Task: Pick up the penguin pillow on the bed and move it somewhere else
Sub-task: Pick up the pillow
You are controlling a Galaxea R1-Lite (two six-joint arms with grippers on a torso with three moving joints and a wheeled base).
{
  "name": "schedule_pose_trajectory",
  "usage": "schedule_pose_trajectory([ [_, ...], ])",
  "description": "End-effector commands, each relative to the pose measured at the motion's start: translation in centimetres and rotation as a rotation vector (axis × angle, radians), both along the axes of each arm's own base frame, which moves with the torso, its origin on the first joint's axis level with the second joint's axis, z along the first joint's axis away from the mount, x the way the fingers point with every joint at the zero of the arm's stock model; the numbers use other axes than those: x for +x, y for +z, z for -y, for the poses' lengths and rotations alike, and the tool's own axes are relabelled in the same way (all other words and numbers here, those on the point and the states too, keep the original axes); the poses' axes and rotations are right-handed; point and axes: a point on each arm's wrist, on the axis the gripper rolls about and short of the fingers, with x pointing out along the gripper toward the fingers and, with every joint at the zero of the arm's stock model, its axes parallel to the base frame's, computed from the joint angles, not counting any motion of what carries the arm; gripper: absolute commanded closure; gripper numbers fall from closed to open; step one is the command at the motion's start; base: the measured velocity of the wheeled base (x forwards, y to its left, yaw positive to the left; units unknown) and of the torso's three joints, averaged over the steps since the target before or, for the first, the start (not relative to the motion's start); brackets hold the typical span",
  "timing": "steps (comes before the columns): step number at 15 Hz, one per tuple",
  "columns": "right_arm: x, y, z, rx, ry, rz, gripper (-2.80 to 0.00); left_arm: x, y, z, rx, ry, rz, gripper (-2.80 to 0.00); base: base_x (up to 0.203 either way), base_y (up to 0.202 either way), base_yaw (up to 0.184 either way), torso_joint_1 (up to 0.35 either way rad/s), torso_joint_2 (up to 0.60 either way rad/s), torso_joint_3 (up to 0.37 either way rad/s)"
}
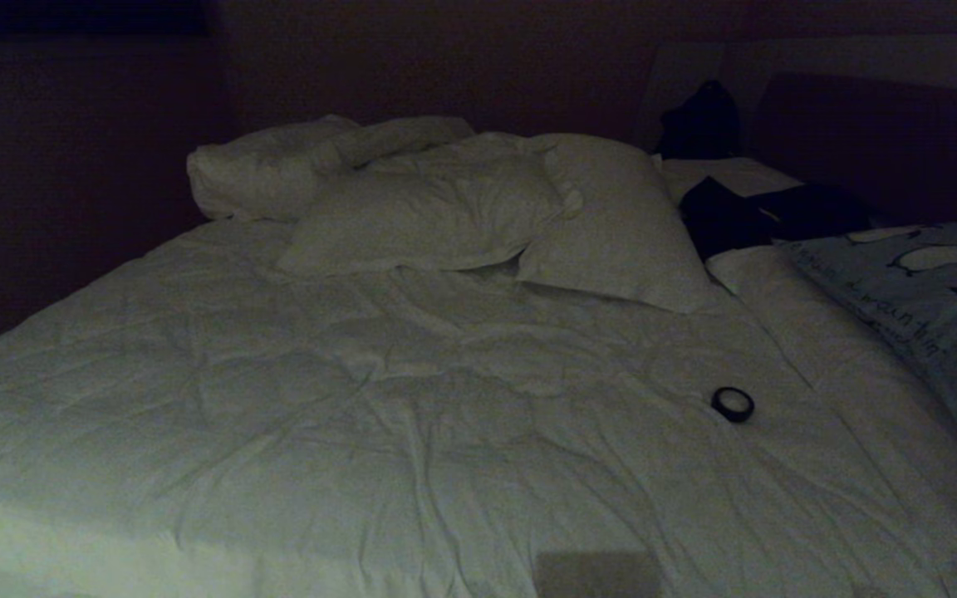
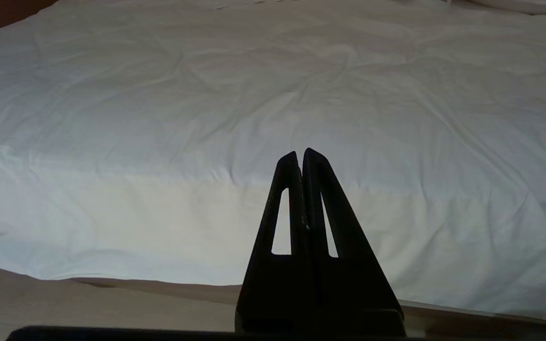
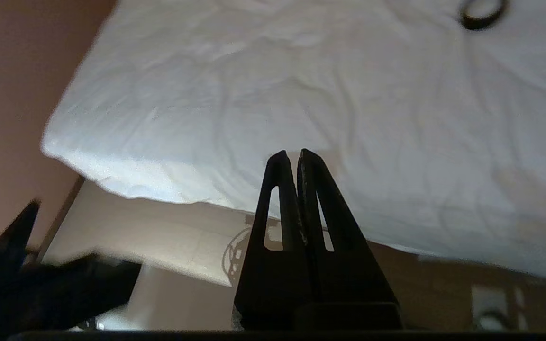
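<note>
The penguin pillow, grey-blue with penguins and black lettering, lies at the bed's right side, partly cut off by the head view's right edge. The bed has a wrinkled white duvet and fills the head view. Neither arm shows in the head view. My left gripper is shut and empty, pointing over the duvet near the bed's front edge. My right gripper is shut and empty too, held in front of the bed's near edge, far from the pillow.
White pillows are piled at the head of the bed. A small black ring lies on the duvet right of centre and shows as the ring in the right wrist view. Dark clothing lies beside the penguin pillow.
</note>
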Motion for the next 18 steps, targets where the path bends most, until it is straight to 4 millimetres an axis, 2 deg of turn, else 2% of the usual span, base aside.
schedule_pose_trajectory([
  [1, -2.8, -1.2, 0.2, 0.002, 0.083, 0.091, 0.00, 0.0, 0.0, 0.0, 0.000, 0.000, -0.001, 0.00, 0.000, 0.000, 0.000, 0.000, 0.00, 0.000],
  [4, -4.4, -2.4, 0.8, 0.007, 0.135, 0.140, 0.00, 0.0, 0.0, 0.0, 0.000, 0.001, -0.001, 0.00, 0.000, 0.000, 0.000, 0.000, 0.00, 0.000],
  [6, -4.5, -3.0, 0.7, -0.006, 0.046, 0.147, 0.00, 0.0, 0.0, 0.0, 0.000, 0.001, -0.001, 0.00, 0.000, 0.000, 0.000, 0.000, 0.00, 0.000],
  [10, -5.2, -4.5, 0.7, -0.014, -0.008, 0.179, 0.00, 0.0, 0.0, 0.0, 0.000, 0.000, -0.001, 0.00, 0.000, 0.000, 0.000, 0.000, 0.00, 0.000],
  [15, -5.1, -6.1, 0.9, -0.087, -0.230, 0.383, 0.00, 0.0, 0.0, 0.0, 0.000, 0.001, -0.001, 0.00, 0.000, 0.000, 0.000, 0.000, 0.00, 0.000],
  [18, -5.3, -6.6, 1.0, -0.145, -0.277, 0.450, 0.00, 0.0, 0.0, 0.0, 0.000, 0.001, -0.001, 0.00, 0.000, 0.000, 0.000, 0.000, 0.00, 0.000],
])
